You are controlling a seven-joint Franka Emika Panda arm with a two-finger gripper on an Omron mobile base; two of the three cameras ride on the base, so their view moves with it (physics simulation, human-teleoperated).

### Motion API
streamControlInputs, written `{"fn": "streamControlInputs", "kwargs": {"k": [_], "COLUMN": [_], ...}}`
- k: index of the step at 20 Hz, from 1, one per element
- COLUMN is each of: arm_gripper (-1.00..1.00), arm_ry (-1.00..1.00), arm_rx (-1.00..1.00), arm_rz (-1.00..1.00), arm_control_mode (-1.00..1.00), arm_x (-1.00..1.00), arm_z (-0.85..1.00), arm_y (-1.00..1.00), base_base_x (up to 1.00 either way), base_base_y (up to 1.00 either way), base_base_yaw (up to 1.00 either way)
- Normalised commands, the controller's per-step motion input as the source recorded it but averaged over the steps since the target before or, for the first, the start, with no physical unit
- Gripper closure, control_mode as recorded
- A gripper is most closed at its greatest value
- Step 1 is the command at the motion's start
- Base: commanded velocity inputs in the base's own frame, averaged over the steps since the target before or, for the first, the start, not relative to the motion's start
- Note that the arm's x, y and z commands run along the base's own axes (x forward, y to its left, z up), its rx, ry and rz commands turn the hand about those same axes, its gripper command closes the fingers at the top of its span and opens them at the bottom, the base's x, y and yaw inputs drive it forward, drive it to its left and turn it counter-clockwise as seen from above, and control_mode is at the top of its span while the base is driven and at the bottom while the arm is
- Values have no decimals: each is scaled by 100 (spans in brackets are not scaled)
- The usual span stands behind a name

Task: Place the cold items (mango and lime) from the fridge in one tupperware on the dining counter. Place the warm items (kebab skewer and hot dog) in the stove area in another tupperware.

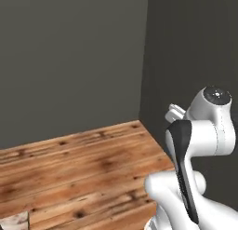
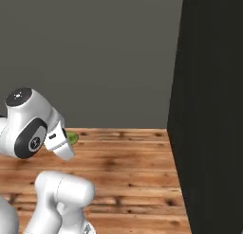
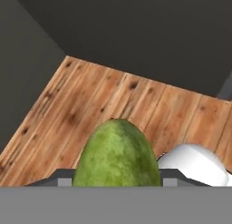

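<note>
Jaws: I see them pinching the mango (image 3: 117, 154), held midway between them.
Handling: I judge it light, firm, smooth-skinned; grip across its widest girth.

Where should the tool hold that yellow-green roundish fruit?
Across its wide middle, as now: in the hand view the yellow-green roundish fruit sits between the fingers, its narrower end pointing out over the wooden plank floor. The tool carries it in the right base view.
</note>
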Motion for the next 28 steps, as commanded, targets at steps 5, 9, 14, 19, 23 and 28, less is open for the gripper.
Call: {"fn": "streamControlInputs", "kwargs": {"k": [5,9,14,19,23,28], "arm_gripper": [100,100,100,100,100,100], "arm_ry": [0,0,0,0,0,0], "arm_rx": [0,0,0,0,0,0], "arm_rz": [0,0,0,0,0,0], "arm_control_mode": [100,100,100,100,100,100], "arm_x": [0,0,0,0,0,0], "arm_z": [0,0,0,0,0,0], "arm_y": [0,0,0,0,0,0], "base_base_x": [69,77,88,99,99,88], "base_base_y": [19,7,0,0,0,0], "base_base_yaw": [64,62,57,56,56,59]}}
